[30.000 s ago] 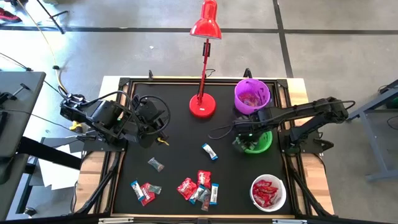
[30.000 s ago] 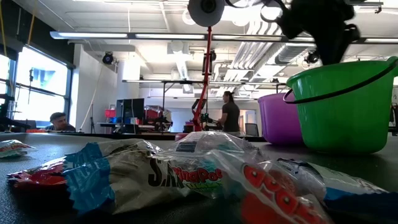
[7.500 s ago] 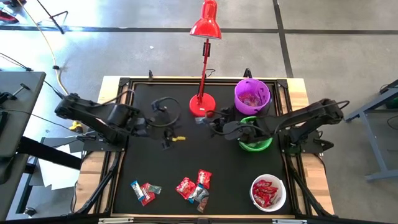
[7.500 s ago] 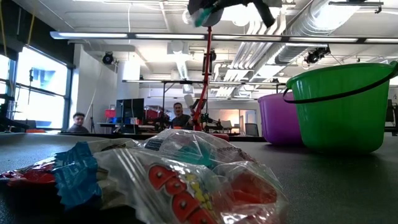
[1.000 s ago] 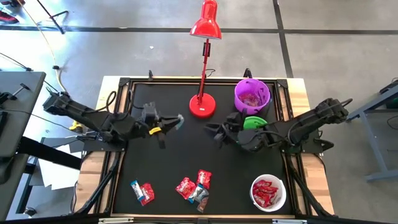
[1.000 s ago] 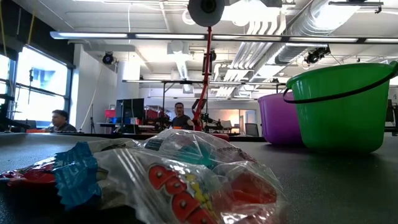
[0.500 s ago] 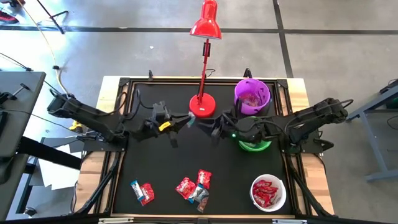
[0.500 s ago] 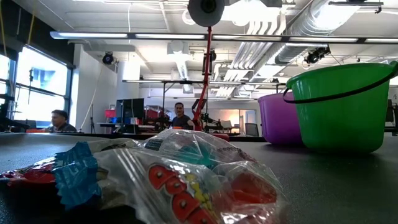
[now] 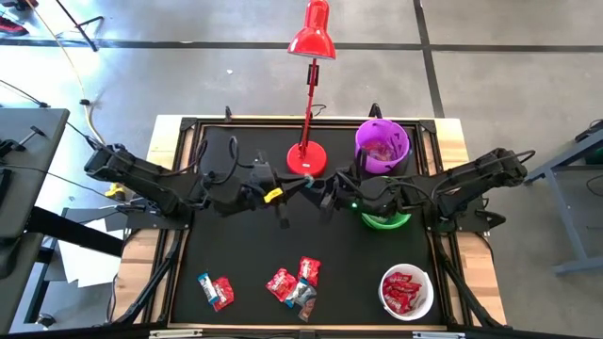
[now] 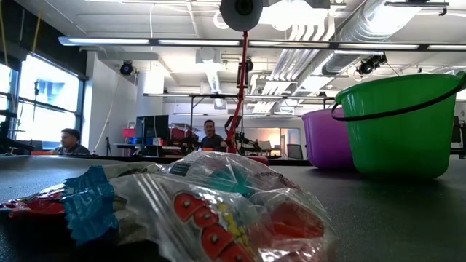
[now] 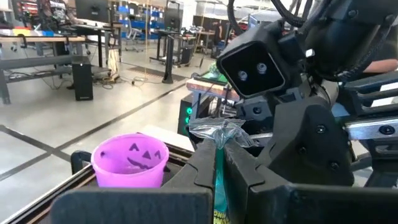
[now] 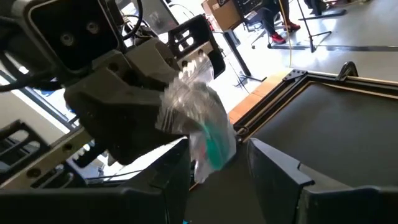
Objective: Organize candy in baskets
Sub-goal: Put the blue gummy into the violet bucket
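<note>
Both tools meet above the middle of the worktop [image 9: 236, 235], just in front of the lamp [image 9: 307, 160] base, and their tips overlap in the high view, so the sweet [image 12: 199, 121] between them is hard to make out there. The wrist views show it better. The left tool [image 11: 219, 155] is closed on a clear crinkled wrapper with a teal-green patch; in the left wrist view its crumpled top pokes out above the fingers [image 11: 202, 165], a teal strip showing between them. In the right wrist view the sweet hangs from the left tool with its long axis roughly vertical, its lower end pointing down into the gap of the right tool [image 12: 221, 165]. The right tool's jaws stand apart on either side of that lower end; whether they touch it cannot be told.

Three baskets show: purple [image 9: 382, 144], beyond the right tool; green [image 9: 386, 218], mostly covered by the right arm; white [image 9: 406, 292], well apart at the near right, holding red sweets. Purple's contents are unclear.

On the worktop, near the front edge, lie two groups of loose candy: a pair [image 9: 216, 289] at the left and a cluster [image 9: 297, 282] of about four or five, overlapping and hard to count. In the low view that candy fills the foreground, cut off at the bottom. Two people show far back.
</note>
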